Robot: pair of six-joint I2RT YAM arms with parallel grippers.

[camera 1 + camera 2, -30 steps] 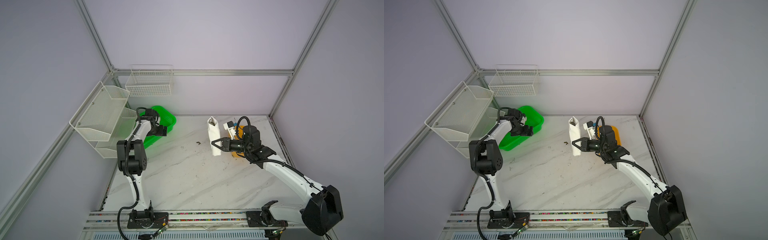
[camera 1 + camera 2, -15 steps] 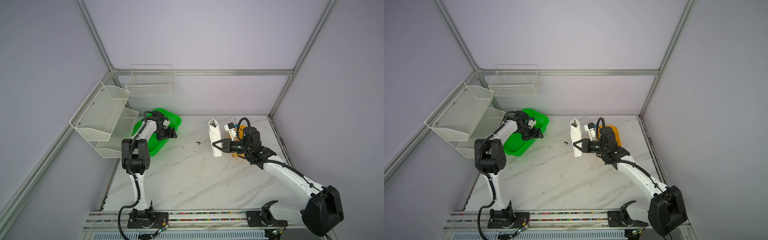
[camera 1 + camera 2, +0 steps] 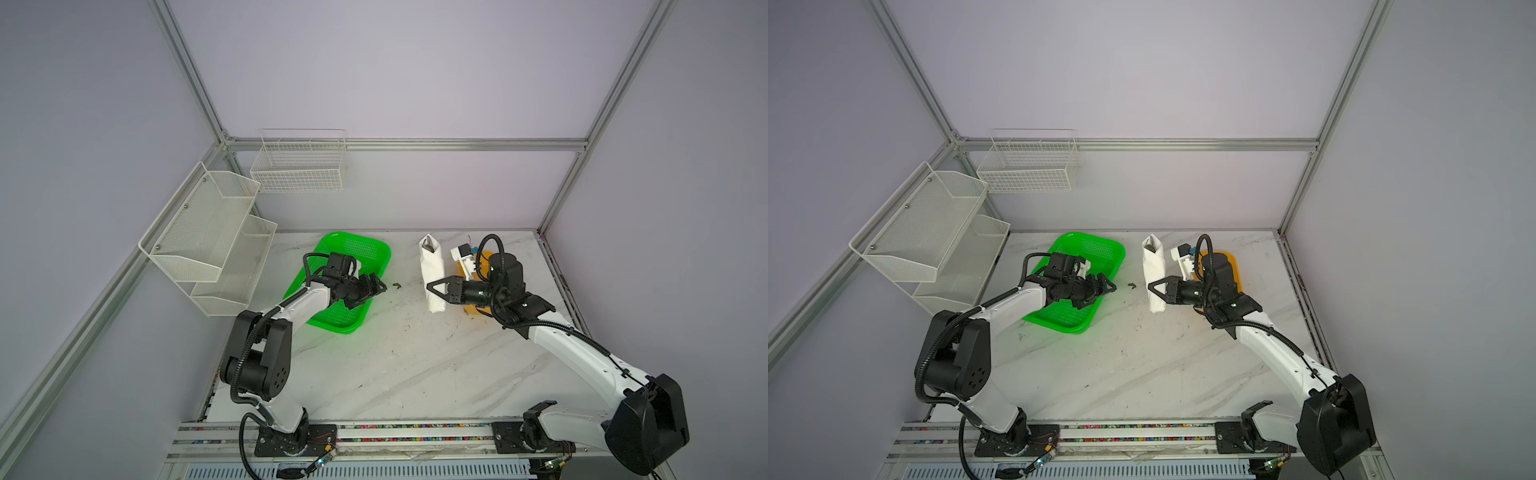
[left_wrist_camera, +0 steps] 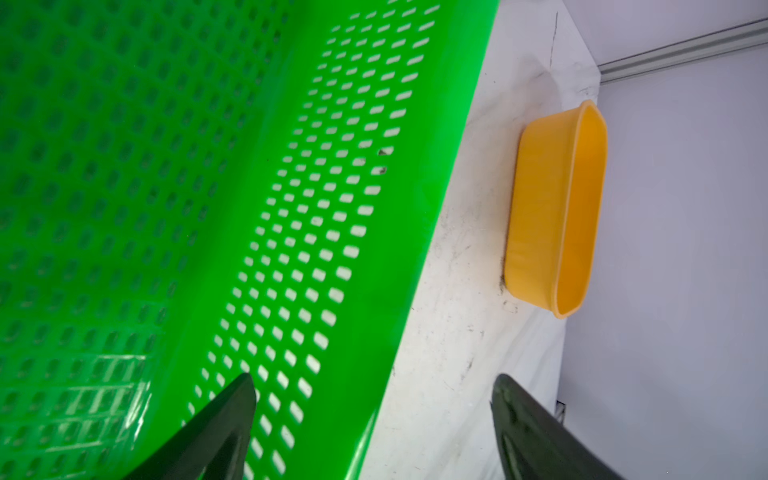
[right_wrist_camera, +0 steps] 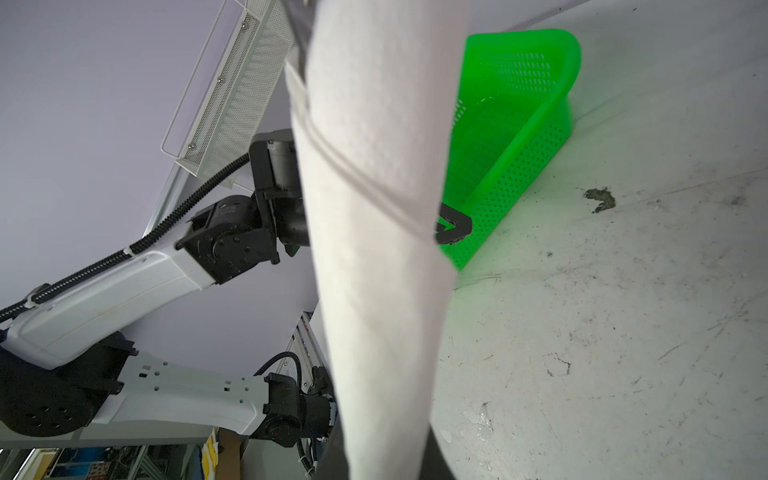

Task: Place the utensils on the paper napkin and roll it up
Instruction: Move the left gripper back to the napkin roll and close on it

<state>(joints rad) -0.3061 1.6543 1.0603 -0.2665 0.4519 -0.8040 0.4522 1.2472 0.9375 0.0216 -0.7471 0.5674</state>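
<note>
One tight white tube up there: the paper napkin [image 3: 432, 266], rolled, its dimpled paper wound round with a seam line showing. The right gripper [image 3: 432, 287] is clamped across it near the lower end. At the far, open end a dark metal tip of the utensils [image 3: 427, 247] peeps out. Whether the roll's foot touches the marble, can't tell.

The left gripper [image 3: 379, 286] hangs with its jaws spread wide and nothing between them, one finger over the green basket [image 3: 365, 249], the other over the tabletop [image 3: 395, 374]. A small dark scrap [image 3: 397, 285] lies between the two grippers. The yellow tub [image 3: 1235, 270] sits behind the right wrist, mostly hidden.

Plenty of bare marble runs toward the front rail [image 3: 374, 432]. Mesh shelves [image 3: 208, 237] crowd the left wall, and the back wall [image 3: 415, 199] is close behind the roll.
</note>
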